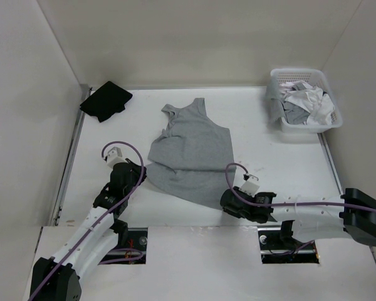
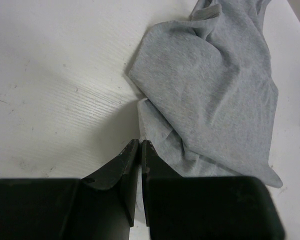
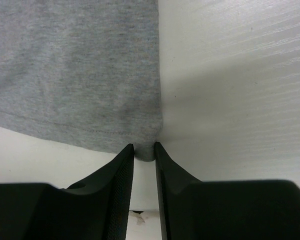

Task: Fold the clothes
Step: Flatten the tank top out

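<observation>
On the counter [image 1: 276, 169], the tank top [image 1: 191, 150] lies unfolded: left tool [image 2: 141, 145] pinches its hem, right tool [image 3: 144, 147] narrowly straddles a corner.

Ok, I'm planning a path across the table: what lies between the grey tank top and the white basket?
Nothing; the top view shows bare table between tank top and basket.
</observation>
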Robot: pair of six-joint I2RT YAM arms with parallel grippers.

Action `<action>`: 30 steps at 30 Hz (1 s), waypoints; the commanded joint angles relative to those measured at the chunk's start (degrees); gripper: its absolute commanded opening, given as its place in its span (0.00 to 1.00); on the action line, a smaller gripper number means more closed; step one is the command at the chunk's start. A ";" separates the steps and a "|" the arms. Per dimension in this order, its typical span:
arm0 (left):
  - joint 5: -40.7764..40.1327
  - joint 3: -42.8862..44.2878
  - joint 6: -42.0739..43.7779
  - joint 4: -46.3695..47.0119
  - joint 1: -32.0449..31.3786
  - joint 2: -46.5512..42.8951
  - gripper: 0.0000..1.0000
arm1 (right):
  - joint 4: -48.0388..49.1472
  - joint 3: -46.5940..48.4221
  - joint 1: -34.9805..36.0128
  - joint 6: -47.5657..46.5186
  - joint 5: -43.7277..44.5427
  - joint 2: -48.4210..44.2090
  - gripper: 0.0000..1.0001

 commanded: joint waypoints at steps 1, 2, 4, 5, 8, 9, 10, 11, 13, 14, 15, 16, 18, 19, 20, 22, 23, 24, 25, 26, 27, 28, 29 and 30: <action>0.45 0.18 -0.18 2.87 -0.11 -0.09 0.04 | -4.05 -1.80 -0.31 1.67 1.25 0.89 0.27; 0.45 0.26 -0.18 2.87 -0.11 -0.09 0.04 | -5.11 -1.45 -0.31 2.10 1.86 0.46 0.27; 0.45 0.35 -0.18 2.87 -0.11 -0.09 0.04 | -7.91 -0.92 -0.22 4.12 3.26 -0.16 0.27; 0.45 0.35 -0.18 2.96 -0.11 -0.09 0.04 | -8.80 -0.83 -0.22 4.83 3.53 -0.43 0.27; 0.45 0.35 -0.27 3.66 -0.19 0.35 0.04 | -8.55 -0.83 -0.22 5.01 3.36 -0.08 0.30; 0.45 0.35 -0.27 3.83 -0.19 0.61 0.04 | -8.28 -0.66 -0.22 4.66 3.27 0.53 0.30; 0.62 0.35 -0.27 4.10 -0.19 0.87 0.04 | -8.19 -0.40 -0.22 4.14 3.18 0.97 0.30; 0.89 0.35 -0.27 4.36 -0.19 1.05 0.04 | -8.02 -0.22 -0.22 3.96 3.10 1.50 0.29; 1.15 0.09 -0.36 4.71 -0.19 1.23 0.04 | -6.97 -0.13 -0.22 3.17 2.05 2.47 0.26; 1.15 0.09 -0.44 4.80 -0.11 1.23 0.04 | -6.09 -0.22 -0.22 2.73 1.61 2.82 0.24; 1.15 0.00 -0.45 4.80 -0.02 1.23 0.04 | -5.21 -0.39 -0.22 2.38 0.99 3.09 0.23; 1.15 0.00 -0.45 4.80 0.07 1.23 0.04 | -4.51 -0.57 -0.31 2.29 0.55 3.26 0.22; 1.24 -0.18 -0.45 4.71 0.24 0.97 0.04 | -3.97 -0.83 -0.31 1.93 0.11 3.35 0.20; 1.33 -0.18 -0.45 4.71 0.33 0.88 0.04 | -4.15 -0.83 -0.31 1.85 0.02 3.35 0.19; 1.41 -0.18 -0.45 4.71 0.42 0.79 0.04 | -4.24 -0.83 -0.31 1.84 0.02 3.18 0.16; 1.42 -0.26 -0.45 4.63 0.51 0.53 0.04 | -4.32 -0.92 -0.31 1.67 0.19 2.56 0.09; 1.42 -0.26 -0.45 4.54 0.51 0.44 0.04 | -4.59 -1.01 -0.39 1.67 0.63 1.95 0.05; 1.42 -0.18 -0.45 4.45 0.51 0.26 0.04 | -4.94 -0.83 -0.39 1.67 1.33 0.81 0.03; 1.42 0.09 -0.45 4.28 0.51 0.09 0.04 | -5.64 -0.40 -0.39 1.15 2.90 -0.94 0.01; 1.50 0.70 -0.18 4.10 0.51 -0.09 0.04 | -6.77 0.48 -0.31 0.18 4.92 -2.78 0.00; 1.50 1.57 -0.01 4.01 0.33 -0.44 0.04 | -8.26 1.79 -0.31 -1.13 7.46 -5.06 0.00; 1.50 2.80 0.34 3.58 0.16 -0.96 0.03 | -10.11 3.46 0.04 -3.06 10.80 -7.70 0.00; 1.50 4.64 0.61 3.05 0.07 -1.93 0.03 | -12.30 5.82 0.57 -5.43 13.96 -10.51 0.00; 1.50 6.75 0.96 2.35 -0.10 -3.07 0.03 | -14.41 8.63 1.09 -8.15 16.69 -12.88 0.00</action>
